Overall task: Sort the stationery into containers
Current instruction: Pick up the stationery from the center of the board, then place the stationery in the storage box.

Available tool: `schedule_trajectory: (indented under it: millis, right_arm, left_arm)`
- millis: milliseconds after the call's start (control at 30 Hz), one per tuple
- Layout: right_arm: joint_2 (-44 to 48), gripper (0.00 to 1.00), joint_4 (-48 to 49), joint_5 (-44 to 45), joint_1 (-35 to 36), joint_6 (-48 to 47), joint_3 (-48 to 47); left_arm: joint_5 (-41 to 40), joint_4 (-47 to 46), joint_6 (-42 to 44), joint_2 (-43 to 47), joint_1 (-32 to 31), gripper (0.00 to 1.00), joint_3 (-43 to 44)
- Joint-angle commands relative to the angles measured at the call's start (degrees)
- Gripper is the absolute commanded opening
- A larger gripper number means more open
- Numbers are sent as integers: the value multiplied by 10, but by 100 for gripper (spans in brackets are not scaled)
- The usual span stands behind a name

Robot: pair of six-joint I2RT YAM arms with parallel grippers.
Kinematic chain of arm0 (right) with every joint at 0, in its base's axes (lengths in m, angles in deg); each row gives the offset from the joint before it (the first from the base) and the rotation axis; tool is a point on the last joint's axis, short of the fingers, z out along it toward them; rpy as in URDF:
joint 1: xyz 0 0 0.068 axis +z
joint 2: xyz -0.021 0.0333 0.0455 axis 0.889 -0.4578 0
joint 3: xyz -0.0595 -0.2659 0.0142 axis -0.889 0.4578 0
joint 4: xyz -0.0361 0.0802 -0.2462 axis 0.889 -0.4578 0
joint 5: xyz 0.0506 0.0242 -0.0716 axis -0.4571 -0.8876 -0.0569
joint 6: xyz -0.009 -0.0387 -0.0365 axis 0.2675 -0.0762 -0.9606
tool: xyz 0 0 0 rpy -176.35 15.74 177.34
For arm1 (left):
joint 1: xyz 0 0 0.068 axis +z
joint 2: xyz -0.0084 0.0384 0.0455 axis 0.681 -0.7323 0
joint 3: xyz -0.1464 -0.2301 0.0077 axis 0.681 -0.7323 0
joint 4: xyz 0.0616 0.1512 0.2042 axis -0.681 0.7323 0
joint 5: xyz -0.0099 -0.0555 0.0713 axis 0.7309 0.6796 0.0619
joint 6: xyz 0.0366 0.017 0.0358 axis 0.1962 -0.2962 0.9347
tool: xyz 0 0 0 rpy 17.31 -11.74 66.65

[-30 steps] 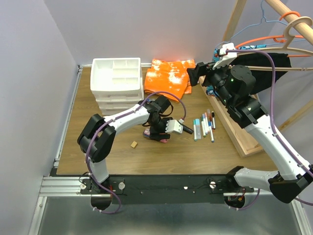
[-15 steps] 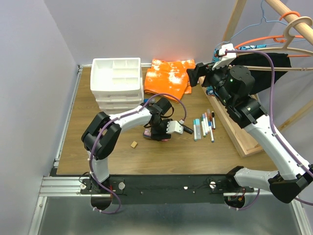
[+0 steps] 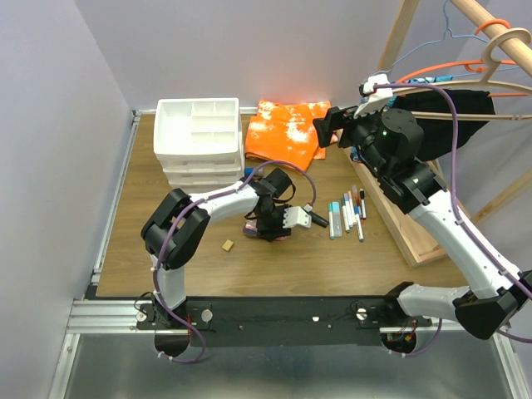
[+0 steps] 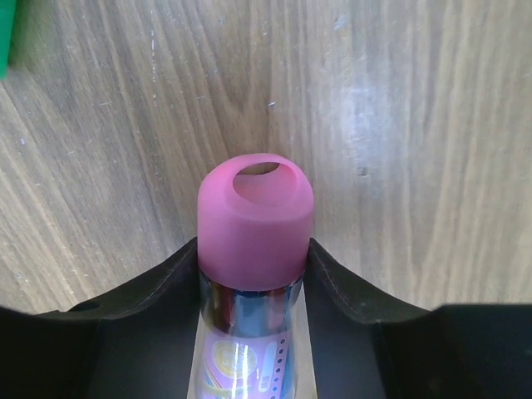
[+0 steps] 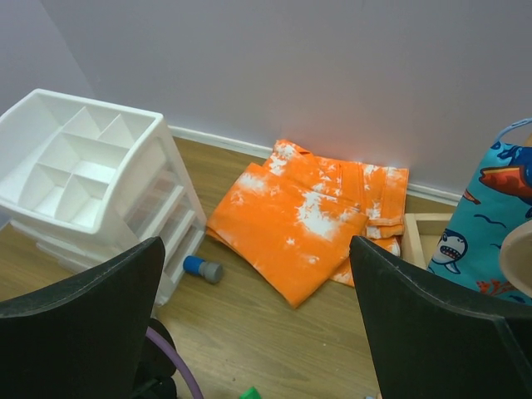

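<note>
a: how far along is the sorting?

b: barely begun, i'd say. every compartment in the top tray (image 3: 170,125) of the white drawer unit (image 3: 204,170) looks bare in both views that show it. the white pens (image 3: 347,214) lie in a bunch on the table (image 3: 133,183), the green-capped marker (image 3: 315,220) just left of them, and the blue-capped tube (image 5: 202,268) sits on the wood near the foot of the drawers.

a: so everything is left to do?

b: as far as i can see, yes. only the pink-capped bottle (image 4: 254,218) is being dealt with.

a: where is it?

b: lying on the table in front of the drawers, between the jaws of the left gripper (image 3: 268,229).

a: gripped?

b: the jaws stand partway open, and its fingers (image 4: 158,291) sit right against both sides of the bottle at the base of the cap. whether they truly pinch it i cannot tell, and it shows no sign of being lifted off the wood.

a: and the other arm?

b: the right gripper (image 5: 258,332) is spread wide and holds nothing, raised near the orange cloth (image 5: 307,220), well apart from the pens.
</note>
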Motion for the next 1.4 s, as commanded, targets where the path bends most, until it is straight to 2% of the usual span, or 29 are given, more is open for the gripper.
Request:
schedule_trajectory:
  millis: [0, 67, 233, 333, 433, 567, 600, 767, 800, 900, 1100, 1267, 1367]
  right_arm:
    - [-14, 99, -2, -9, -5, 1, -10]
    - [-23, 99, -2, -8, -4, -2, -17]
    - [-48, 99, -9, 10, -5, -13, -44]
    - [-64, 99, -7, 19, -5, -16, -57]
    - [-82, 98, 0, 35, -7, -12, -75]
    - [-112, 98, 8, 39, -7, -10, -100]
    - [-117, 98, 7, 39, -6, -8, -107]
    - [-159, 97, 1, 31, -7, 8, -137]
    - [-165, 97, 0, 29, -7, 11, -145]
    - [-182, 97, 4, 16, -7, 19, -151]
    - [-221, 97, 5, 14, -7, 46, -169]
    - [-259, 97, 17, 71, -7, 71, -200]
    - [-278, 97, 17, 76, -7, 78, -209]
  left_arm:
    - [48, 44, -41, 46, -8, 28, 49]
    - [77, 69, -57, 84, -7, 22, 85]
    - [125, 151, -107, 133, 14, 20, 253]
    - [148, 177, -151, 143, 57, 20, 341]
    - [160, 141, -191, 159, 122, 20, 376]
    - [153, -27, -250, 237, 216, 20, 298]
    - [155, -97, -272, 248, 232, 20, 263]
    - [131, -251, -335, 296, 321, 20, 183]
    - [125, -318, -351, 301, 336, 20, 165]
    - [94, -437, -432, 317, 393, 18, 102]
    - [37, -571, -519, 325, 481, 17, 26]
    - [7, -671, -544, 299, 503, 17, -22]
    - [4, -723, -547, 280, 504, 17, -39]
